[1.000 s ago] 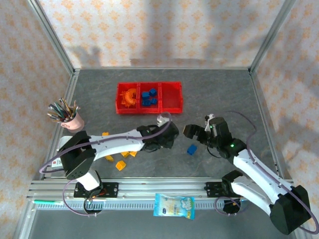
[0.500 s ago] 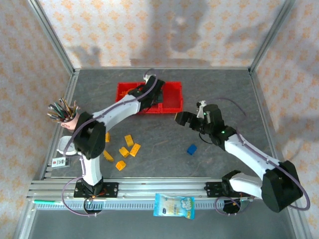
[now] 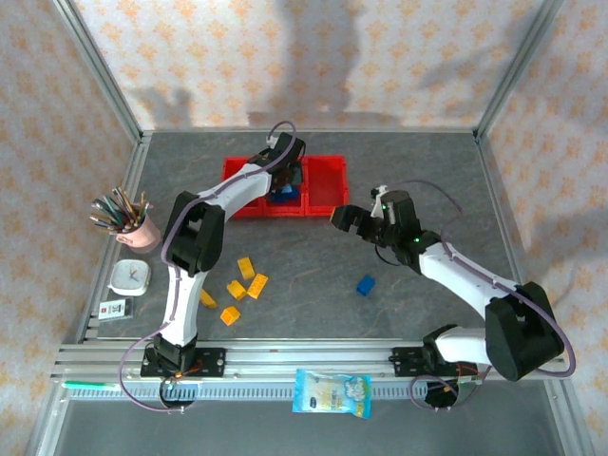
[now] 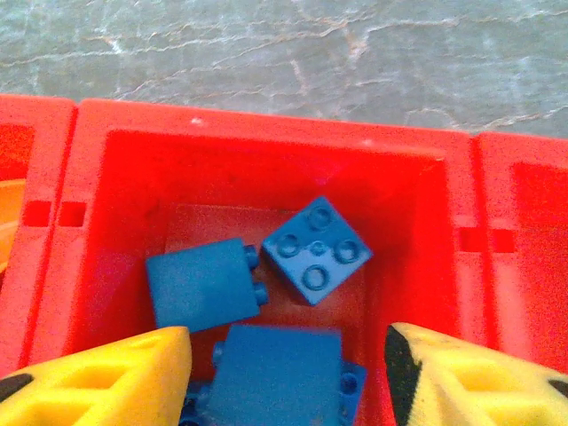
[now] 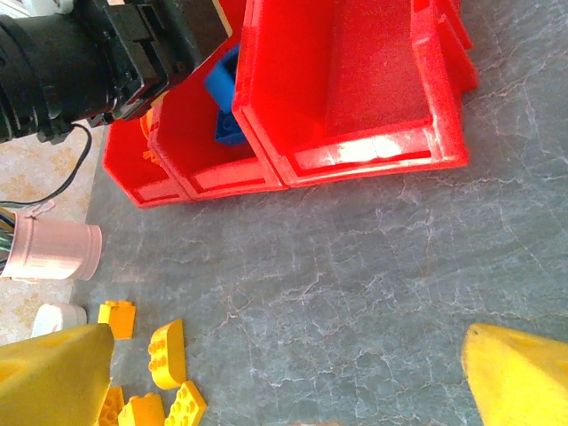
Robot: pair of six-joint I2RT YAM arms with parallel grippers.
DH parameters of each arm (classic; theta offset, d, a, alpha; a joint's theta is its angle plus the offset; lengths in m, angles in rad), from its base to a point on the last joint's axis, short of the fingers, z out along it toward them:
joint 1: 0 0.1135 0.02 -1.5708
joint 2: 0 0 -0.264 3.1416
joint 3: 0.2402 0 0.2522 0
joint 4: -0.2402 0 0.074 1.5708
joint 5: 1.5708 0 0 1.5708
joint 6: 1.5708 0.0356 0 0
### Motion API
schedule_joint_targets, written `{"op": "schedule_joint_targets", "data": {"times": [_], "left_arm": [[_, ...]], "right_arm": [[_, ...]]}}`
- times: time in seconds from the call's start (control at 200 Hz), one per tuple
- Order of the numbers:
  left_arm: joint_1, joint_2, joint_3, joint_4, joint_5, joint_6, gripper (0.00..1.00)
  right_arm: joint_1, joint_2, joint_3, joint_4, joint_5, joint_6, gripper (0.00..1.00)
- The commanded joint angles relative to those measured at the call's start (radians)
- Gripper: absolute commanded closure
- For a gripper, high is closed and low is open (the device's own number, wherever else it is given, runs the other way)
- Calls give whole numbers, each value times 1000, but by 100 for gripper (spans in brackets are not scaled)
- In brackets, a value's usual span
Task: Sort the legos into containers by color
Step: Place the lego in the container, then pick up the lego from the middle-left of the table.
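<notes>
top external: last loose blue brick lies on the right arm's side

- loose blue brick (image 3: 366,284) sits alone on the bench (image 3: 427,171), well apart from the bins. from the right gripper (image 3: 346,219) it lies toward the near edge and a little outward. my read: the right arm is much the nearer one.
- brick looks near-square from above, so no long side to line up on. it seems turned cornerwise to the bench edge, but it is too small to be sure.
- right gripper spread wide with nothing between the fingers, hanging over bare bench just in front of the right bin (image 3: 326,185), which looks empty.
- left arm is stretched far out, with the left gripper (image 4: 288,335) above the middle bin (image 4: 266,133). its fingers stand apart and pinch nothing. there is a gap on each side of the blue brick below them.
- blue bricks in the bin (image 4: 315,251): at least four counted in the left wrist view, glossy and studded, one studs-up, one on its side.
- yellow bricks (image 3: 245,269) lie scattered near the left arm's base, well apart from the bins and from the left gripper.
- orange shows at the edge of the left bin (image 4: 35,160).
</notes>
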Motion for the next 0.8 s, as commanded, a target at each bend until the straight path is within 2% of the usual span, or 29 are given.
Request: {"op": "schedule_joint_targets", "data": {"times": [0.0, 0.15, 0.33, 0.485, 0.581, 0.796], "left_arm": [[-9, -86, 10, -23, 24, 14, 34], [-41, -182, -57, -32, 43, 8, 32], [-165, -339, -196, 1, 48, 0, 30], [-276, -445, -367, 66, 59, -73, 30], [-342, -472, -438, 100, 90, -115, 30], [-480, -458, -490, 121, 80, -177, 30]], "right_arm": [[-11, -17, 33, -8, 20, -18, 0], [-23, -50, 35, -50, 28, -19, 0], [-33, -120, 30, -155, 69, -33, 0], [-39, -209, 1, -261, 120, -29, 0], [-39, -266, -28, -333, 136, -24, 0], [-39, -391, -92, -512, 210, 33, 0]]}}
